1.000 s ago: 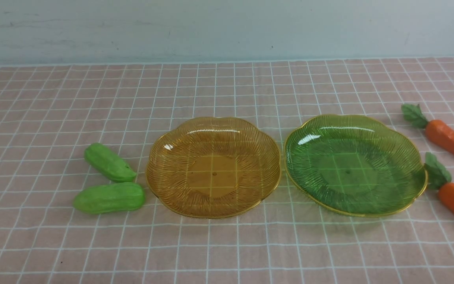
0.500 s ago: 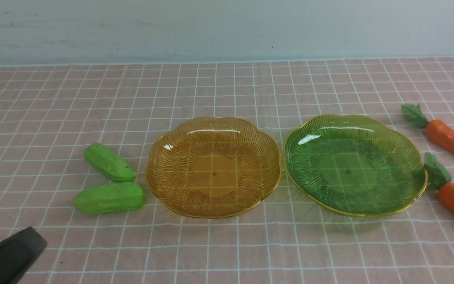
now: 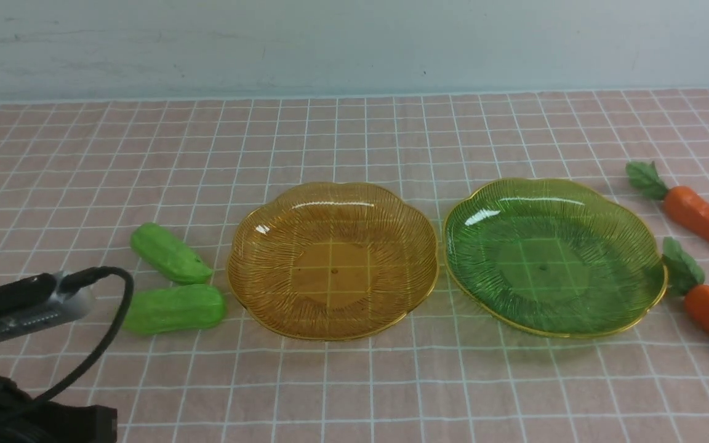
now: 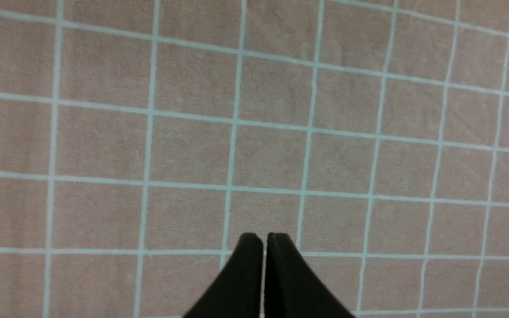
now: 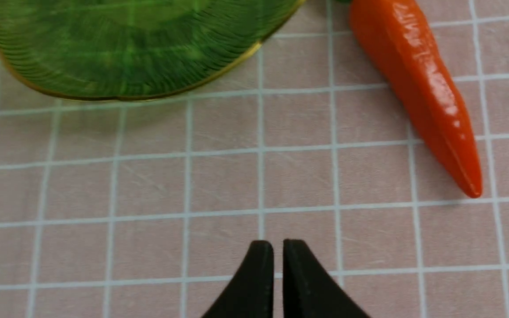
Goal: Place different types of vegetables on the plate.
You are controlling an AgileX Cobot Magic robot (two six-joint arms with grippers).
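left hand (image 4: 264, 238): we saw its two black fingers drawn almost together, with only a thin slit between them and nothing held. It hung above bare checked cloth.
right hand (image 5: 278, 245): we found it slightly open, still opening, and empty. It hung over the cloth near the green plate's edge and the near carrot, touching neither.
left arm (image 3: 19, 301): in the front view it stood at the counter's near left corner, and its black cable (image 3: 117, 320) looped across the left end of the near cucumber.
far cucumber (image 3: 170, 253): it lay on the cloth to the left of the amber plate, set at a slant.
near cucumber (image 3: 176, 309): it lay just in front of the other one, and its right end was close to the amber plate's rim.
far carrot (image 3: 699, 215): it lay to the right of the green plate, with its leafy top pointing back and left.
near carrot (image 3: 708, 311): its leaves were just beside the green plate's rim, and its orange body ran toward the near right edge.
amber plate (image 3: 268, 271): it sat at the middle of the counter with nothing on it.
green plate (image 3: 484, 271): it sat just to the right of the amber one, and we saw nothing on it.
counter (image 3: 354, 135): a pink cloth with a white grid covered it.
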